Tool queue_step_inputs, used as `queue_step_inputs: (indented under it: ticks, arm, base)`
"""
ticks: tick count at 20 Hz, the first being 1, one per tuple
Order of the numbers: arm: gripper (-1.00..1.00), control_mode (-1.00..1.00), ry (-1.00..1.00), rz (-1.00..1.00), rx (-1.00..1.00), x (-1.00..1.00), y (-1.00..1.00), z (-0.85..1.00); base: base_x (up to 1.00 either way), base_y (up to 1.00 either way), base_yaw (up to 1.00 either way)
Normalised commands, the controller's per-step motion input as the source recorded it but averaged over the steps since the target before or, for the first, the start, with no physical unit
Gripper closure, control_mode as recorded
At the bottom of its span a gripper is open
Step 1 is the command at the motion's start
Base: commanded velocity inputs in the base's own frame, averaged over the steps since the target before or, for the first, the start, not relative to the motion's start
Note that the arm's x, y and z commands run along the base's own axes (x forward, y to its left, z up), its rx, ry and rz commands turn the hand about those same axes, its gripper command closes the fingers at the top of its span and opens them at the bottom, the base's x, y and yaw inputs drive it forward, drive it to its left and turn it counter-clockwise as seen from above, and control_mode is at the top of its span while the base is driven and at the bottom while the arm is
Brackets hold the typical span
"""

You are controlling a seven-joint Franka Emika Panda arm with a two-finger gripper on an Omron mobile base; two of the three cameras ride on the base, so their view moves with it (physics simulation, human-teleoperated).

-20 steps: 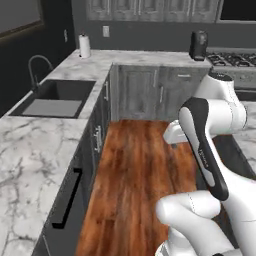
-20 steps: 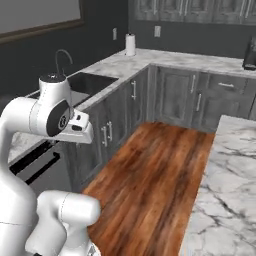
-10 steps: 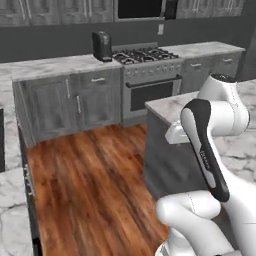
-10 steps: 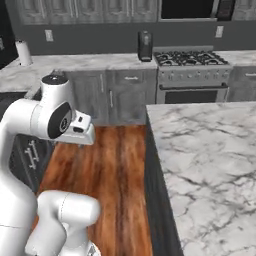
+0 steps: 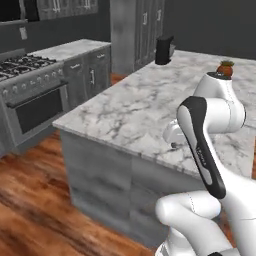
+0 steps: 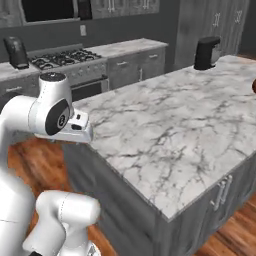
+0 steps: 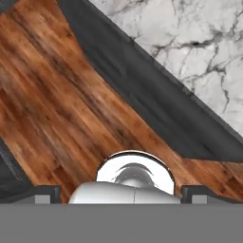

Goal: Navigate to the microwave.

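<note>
**Turn toward the stove wall, then drive in with care**

The microwave is in the upper left of the right base view. It is a black glass door set high in the cabinets, directly above the stove. In the left base view a dark edge in the upper left corner is probably the same unit, but it is cut by the frame, so do not rely on it.

The island tabletop takes the middle and right of both base views, and its near corner is just beside the arm. I judge that you are not yet facing the goal, because the microwave is far to the side and well apart from the base.

To do this step well, turn the base until the microwave comes to the upper middle of both base views. Only then drive forward along the wooden floor between the island and the stove. Watch the island corner during the turn, because the elbow may swing over the marble. Stop squarely in front of the stove, near enough for the arm to reach the door.

The pincer points down at the floor in the hand view. Its tips stand wide apart and there is nothing between them. Leave the arm folded like this while you drive.
</note>
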Motion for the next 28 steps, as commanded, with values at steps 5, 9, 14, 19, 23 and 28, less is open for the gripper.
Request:
queue_step_inputs:
  ticks: [5, 9, 14, 19, 23, 28]
  arm:
    - [-1.0, 1.0, 0.0, 0.0, 0.0, 0.0, 0.0, 0.0]
    - [-1.0, 1.0, 0.0, 0.0, 0.0, 0.0, 0.0, 0.0]
    - [-1.0, 1.0, 0.0, 0.0, 0.0, 0.0, 0.0, 0.0]
    - [-1.0, 1.0, 0.0, 0.0, 0.0, 0.0, 0.0, 0.0]
    - [-1.0, 1.0, 0.0, 0.0, 0.0, 0.0, 0.0, 0.0]
    - [-1.0, 1.0, 0.0, 0.0, 0.0, 0.0, 0.0, 0.0]
  base:
    - [0.03, 0.0, -0.99]
    - [0.53, 0.15, -0.81]
    - [0.6, 0.61, -0.31]
    - [0.31, 0.42, -0.07]
    - [0.04, 0.69, -0.05]
    - [-0.08, 0.93, 0.03]
